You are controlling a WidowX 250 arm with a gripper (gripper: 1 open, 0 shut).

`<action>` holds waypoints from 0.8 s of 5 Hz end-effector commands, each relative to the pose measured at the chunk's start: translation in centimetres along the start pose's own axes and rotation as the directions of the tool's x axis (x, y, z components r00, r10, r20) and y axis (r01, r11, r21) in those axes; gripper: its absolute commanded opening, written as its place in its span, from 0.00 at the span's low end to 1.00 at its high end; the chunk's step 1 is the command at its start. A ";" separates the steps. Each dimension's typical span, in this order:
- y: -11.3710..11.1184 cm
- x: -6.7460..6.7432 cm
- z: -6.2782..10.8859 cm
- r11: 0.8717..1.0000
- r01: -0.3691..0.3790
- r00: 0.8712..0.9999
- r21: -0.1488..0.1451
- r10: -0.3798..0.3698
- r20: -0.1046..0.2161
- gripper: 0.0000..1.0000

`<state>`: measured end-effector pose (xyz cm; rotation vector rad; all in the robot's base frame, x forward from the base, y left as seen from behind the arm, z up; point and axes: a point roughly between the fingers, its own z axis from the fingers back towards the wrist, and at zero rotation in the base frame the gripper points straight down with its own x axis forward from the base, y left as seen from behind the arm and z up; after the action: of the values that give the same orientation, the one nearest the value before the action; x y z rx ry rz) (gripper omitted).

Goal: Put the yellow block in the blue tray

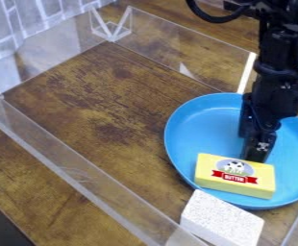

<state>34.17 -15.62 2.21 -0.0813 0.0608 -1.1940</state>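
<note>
The yellow block (236, 175), a butter-like bar with a red-and-white oval label on top, lies flat inside the blue tray (190, 127), near its front rim. My gripper (260, 146) points down over the tray just behind the block, its black fingers apart and holding nothing. A small gap separates the fingertips from the block. The black arm rises from there to the upper right corner.
A white speckled sponge-like block (221, 219) lies on the wooden table just in front of the tray. Clear plastic walls (62, 163) fence in the work area on the left, front and back. Bare wood (100, 106) fills the left half.
</note>
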 end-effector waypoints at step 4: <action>0.7 -1.3 2.6 0.995 -0.089 0.996 0.044 0.090 -0.012 1.00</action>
<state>33.78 -14.60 2.70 -0.0414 0.1111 -1.1271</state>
